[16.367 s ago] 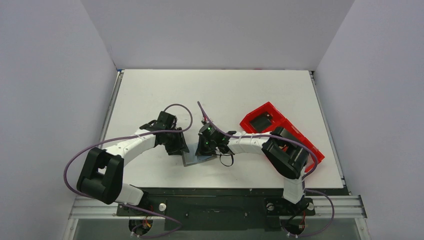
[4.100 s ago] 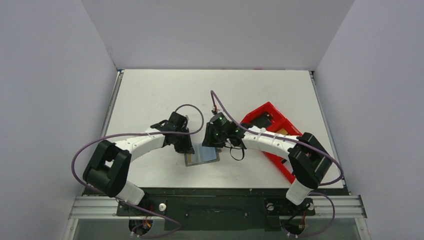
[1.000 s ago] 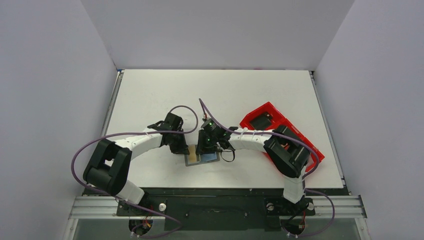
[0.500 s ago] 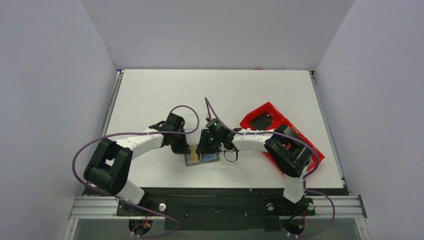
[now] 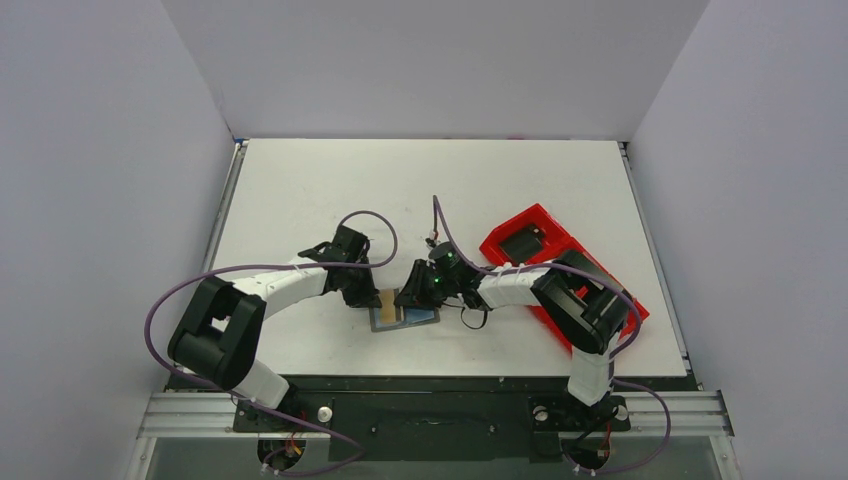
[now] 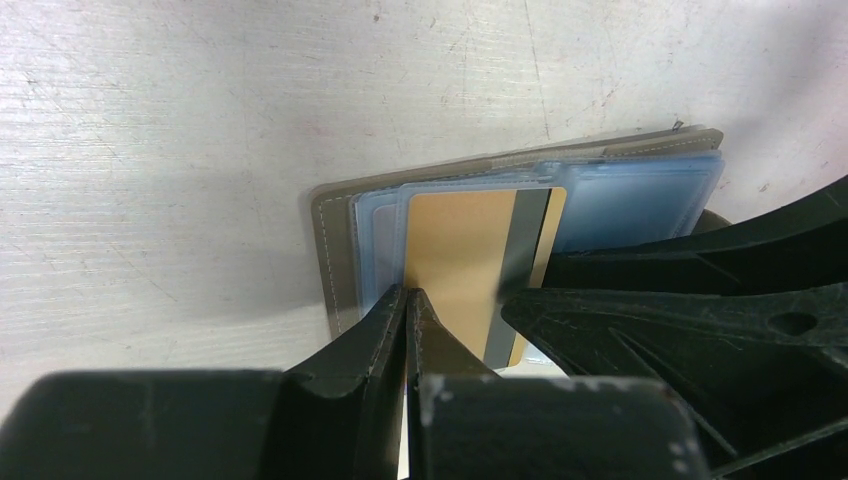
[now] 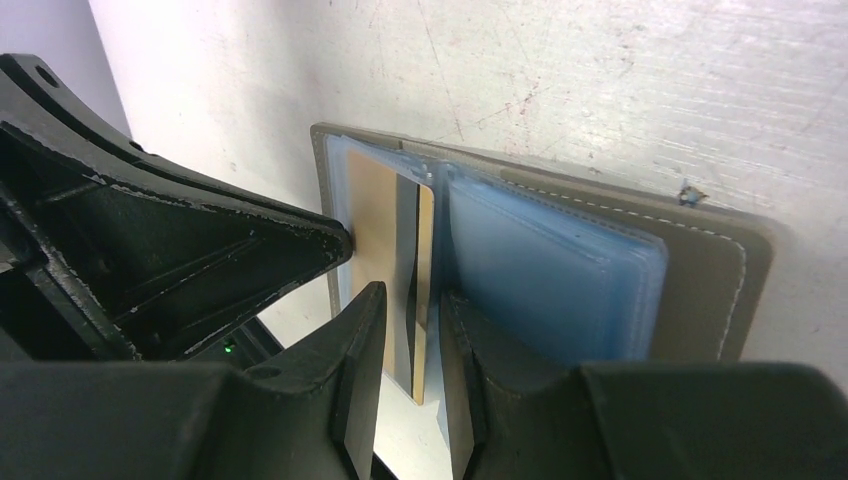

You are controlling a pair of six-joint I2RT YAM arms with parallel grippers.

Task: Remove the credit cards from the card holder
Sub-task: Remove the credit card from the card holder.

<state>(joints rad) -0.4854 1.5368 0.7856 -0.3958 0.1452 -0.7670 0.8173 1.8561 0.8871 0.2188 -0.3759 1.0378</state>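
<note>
The card holder [image 5: 415, 316] lies open on the table, grey outside [image 6: 335, 250] with blue pockets [image 7: 560, 260]. One tan credit card [image 6: 455, 250] with a grey stripe sticks partly out of the left pocket [image 5: 388, 300], its free end over the middle of the open holder. My left gripper [image 6: 408, 297] is shut, its tips down at the pocket's edge beside the card [image 5: 368, 297]. My right gripper [image 7: 410, 295] stands slightly open over the card's striped end [image 7: 368, 215], one finger on each side of the stripe [image 5: 408, 298]. I cannot tell whether its fingers touch the card.
A long red tray [image 5: 560, 270] lies at the right, under the right arm, with a black block [image 5: 520, 243] in its far end. White walls enclose the table on three sides. The two grippers are nearly touching over the holder.
Four seconds ago no card showed; it now juts from the pocket. Over the last second the right wrist swung right and lower, and the left jaws closed fully.
</note>
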